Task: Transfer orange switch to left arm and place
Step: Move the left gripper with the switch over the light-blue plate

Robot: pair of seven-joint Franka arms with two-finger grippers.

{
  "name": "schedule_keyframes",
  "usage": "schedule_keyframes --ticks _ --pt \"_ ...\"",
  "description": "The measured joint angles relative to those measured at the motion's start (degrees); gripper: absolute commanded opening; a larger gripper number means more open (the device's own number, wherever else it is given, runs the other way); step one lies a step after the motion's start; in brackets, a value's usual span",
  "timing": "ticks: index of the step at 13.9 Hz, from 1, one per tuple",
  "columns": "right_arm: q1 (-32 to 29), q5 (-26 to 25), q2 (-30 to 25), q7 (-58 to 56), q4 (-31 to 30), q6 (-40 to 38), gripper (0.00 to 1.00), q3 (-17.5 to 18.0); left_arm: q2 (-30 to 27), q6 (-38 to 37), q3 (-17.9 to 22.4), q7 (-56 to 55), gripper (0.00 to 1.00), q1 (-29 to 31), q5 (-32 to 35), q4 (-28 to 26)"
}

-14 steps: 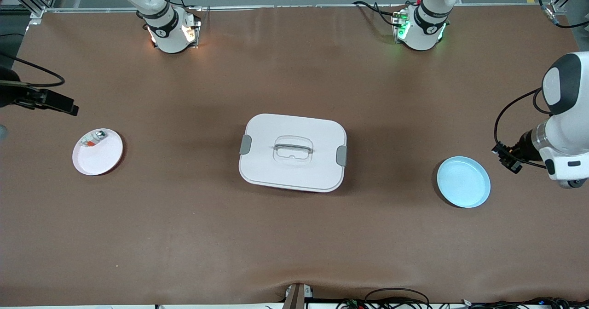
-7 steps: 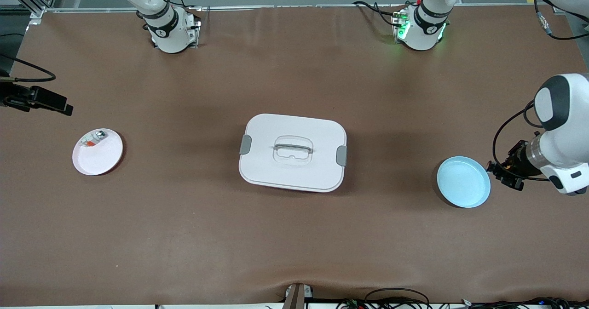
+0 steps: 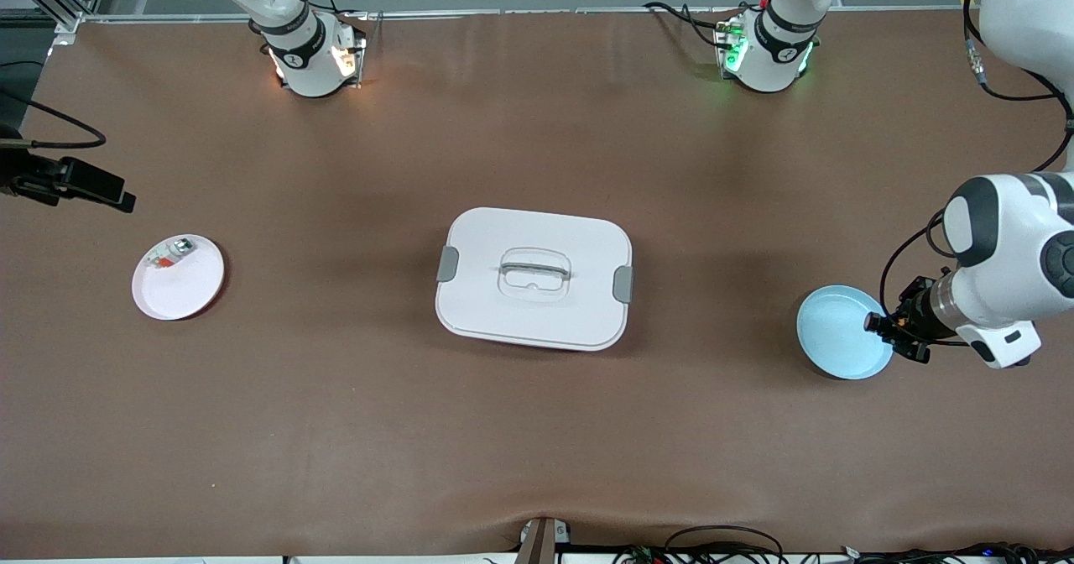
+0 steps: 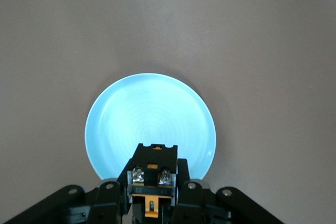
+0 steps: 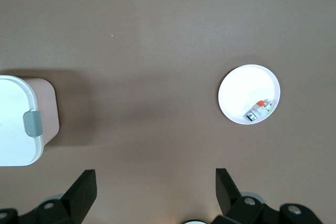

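Note:
My left gripper (image 3: 879,326) is shut on the orange switch (image 4: 153,165), a small black part with two silver screws and an orange tab. It hangs over the rim of the light blue plate (image 3: 839,335) at the left arm's end of the table; in the left wrist view the blue plate (image 4: 149,124) lies under the left gripper (image 4: 153,203). The white box (image 3: 534,277) stands mid-table, well apart from both grippers. My right gripper (image 3: 107,195) hovers open and empty over the right arm's end of the table; in its own view the right gripper (image 5: 155,187) holds nothing.
A white plate (image 3: 189,287) with a silvery-white part (image 3: 170,253) lies at the right arm's end; the right wrist view shows that white plate (image 5: 242,85), its part (image 5: 258,109) and a corner of the box (image 5: 18,121). Brown tabletop surrounds the box.
The left arm has swung in toward the blue plate, bringing its gripper and the switch from outside the plate to over its rim. The right gripper has barely shifted.

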Motion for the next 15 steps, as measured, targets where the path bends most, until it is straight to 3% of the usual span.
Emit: schedule_keyframes --ticks 9,15 --pt "-0.16 -0.12 -3.89 0.0 -3.38 0.32 1.0 -0.42 5.77 1.74 -0.27 -0.1 0.0 0.86 -4.33 -0.08" --pt "-0.16 -0.12 -7.79 0.0 -9.48 3.36 1.0 -0.43 8.78 3.25 -0.27 -0.11 0.0 0.86 -4.36 -0.13"
